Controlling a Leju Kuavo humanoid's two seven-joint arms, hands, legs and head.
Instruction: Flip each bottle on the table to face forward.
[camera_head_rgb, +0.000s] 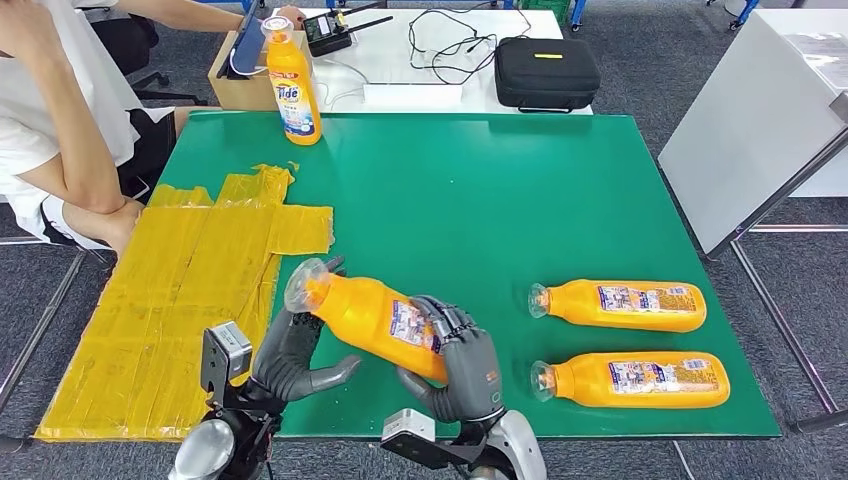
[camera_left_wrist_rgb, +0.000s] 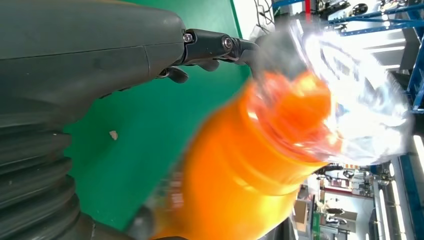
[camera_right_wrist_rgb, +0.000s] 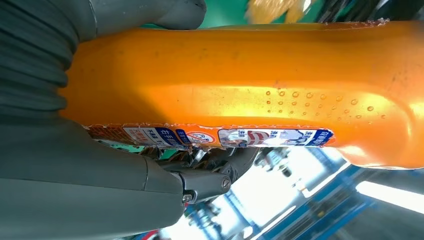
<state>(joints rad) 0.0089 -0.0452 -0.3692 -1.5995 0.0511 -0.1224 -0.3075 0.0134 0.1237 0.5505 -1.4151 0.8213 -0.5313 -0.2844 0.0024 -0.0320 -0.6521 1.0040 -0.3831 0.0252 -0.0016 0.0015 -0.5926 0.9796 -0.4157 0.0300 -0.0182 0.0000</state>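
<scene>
An orange detergent bottle (camera_head_rgb: 370, 312) with a clear cap is lifted off the green table (camera_head_rgb: 520, 190) near its front edge, tilted with the cap up and to the left. My right hand (camera_head_rgb: 462, 362) grips its lower body (camera_right_wrist_rgb: 240, 85), fingers wrapped over the label. My left hand (camera_head_rgb: 292, 352) is open near the neck end (camera_left_wrist_rgb: 260, 165), fingers beside the cap. Two more orange bottles (camera_head_rgb: 618, 304) (camera_head_rgb: 632, 379) lie on their sides at the front right, caps pointing left. A fourth bottle (camera_head_rgb: 292, 82) stands upright at the far left edge.
A person sits at the left, arm (camera_head_rgb: 75, 140) near the table. Yellow taped sheeting (camera_head_rgb: 190, 290) covers the left part of the table. Behind stand a cardboard box (camera_head_rgb: 240, 80), a black case (camera_head_rgb: 546, 72) and cables on a white desk.
</scene>
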